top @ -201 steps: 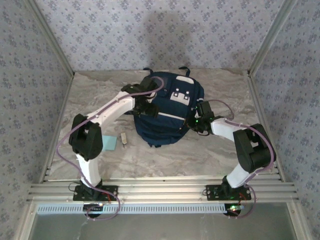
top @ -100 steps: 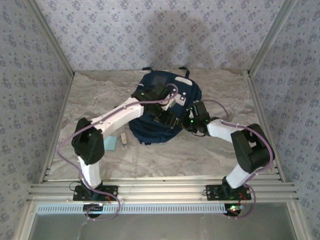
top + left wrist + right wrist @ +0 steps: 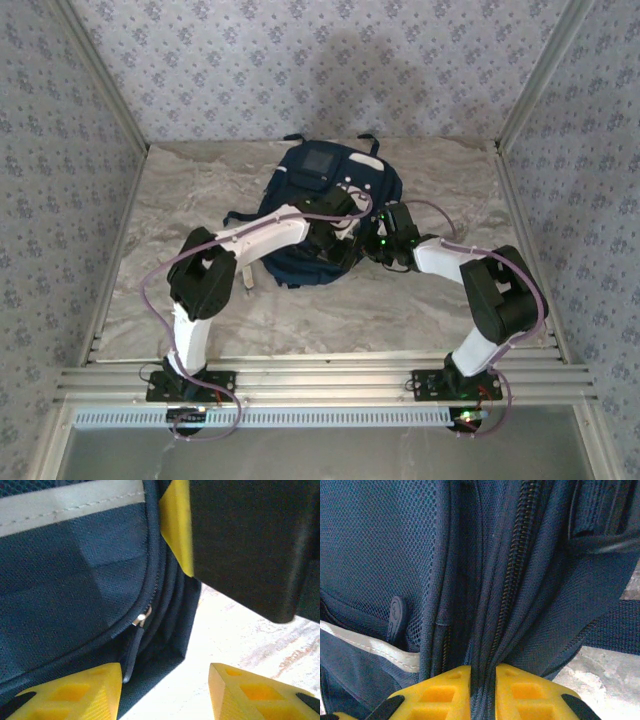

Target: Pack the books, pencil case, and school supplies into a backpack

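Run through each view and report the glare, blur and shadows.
Top external: even light, a soft shadow on the back wall above the backpack. Left wrist: the table is blown out to near white, the dark yellow-edged block at upper right is blurred, the zipper pull fairly sharp. Right wrist: the backpack's mesh is crisp.

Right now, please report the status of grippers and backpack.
Left gripper open at zipper pull. Right gripper shut on backpack fabric. The two crowd each other.
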Available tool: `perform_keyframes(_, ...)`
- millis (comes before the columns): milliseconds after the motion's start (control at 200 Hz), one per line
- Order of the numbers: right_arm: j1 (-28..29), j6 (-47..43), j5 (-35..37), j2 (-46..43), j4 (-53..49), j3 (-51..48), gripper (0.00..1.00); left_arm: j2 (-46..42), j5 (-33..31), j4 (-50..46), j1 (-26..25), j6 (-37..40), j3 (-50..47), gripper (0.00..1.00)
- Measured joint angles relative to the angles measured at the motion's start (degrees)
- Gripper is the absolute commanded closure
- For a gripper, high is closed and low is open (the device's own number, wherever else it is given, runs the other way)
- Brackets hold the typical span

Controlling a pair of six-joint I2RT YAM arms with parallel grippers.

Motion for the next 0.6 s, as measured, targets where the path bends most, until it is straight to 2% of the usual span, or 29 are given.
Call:
perform_keyframes(300,0.0,0.0,0.0,0.0,0.1,0.0,0.83,1.6,-4.1,1.7,0.0,0.2,-1.4,0.64)
perform_keyframes(505,0.0,0.0,0.0,0.0,0.1,0.0,0.83,1.9,-4.8,3.3,0.0,0.3,-2.5,0.85)
perform_keyframes(600,0.0,0.0,0.1,-0.2,0.0,0.0,0.82,2.1,-4.9,3.6,0.0,0.6,-2.5,0.87)
